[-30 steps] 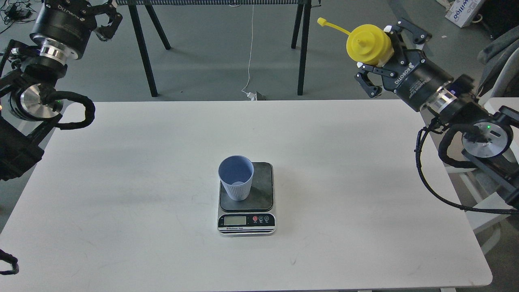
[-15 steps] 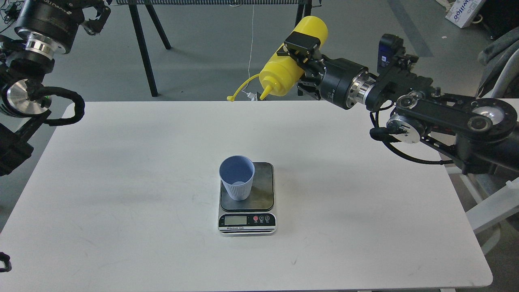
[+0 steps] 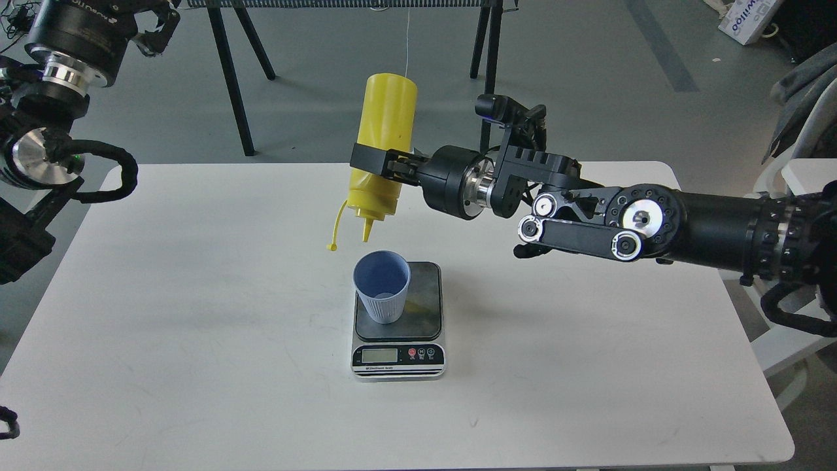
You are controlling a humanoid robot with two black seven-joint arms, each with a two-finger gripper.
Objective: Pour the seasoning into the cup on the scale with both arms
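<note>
Directly above the cup (image 3: 382, 285), right jaws grip the inverted seasoning (image 3: 384, 144); left jaws unclear. A sideways nozzle drift could spill seasoning onto the scale (image 3: 398, 335).

Smooth yellow plastic on the seasoning bottle (image 3: 386, 137), faintly glossy down its side. The cup (image 3: 382, 286) is matt light-blue plastic, finely ribbed low down. The scale (image 3: 398, 324) has a dull dark-grey platform and a shinier silver-black front panel. The table (image 3: 196, 314) is matt white, lightly scuffed. The right arm (image 3: 654, 222) is matt black with bright polished metal rings.
</note>
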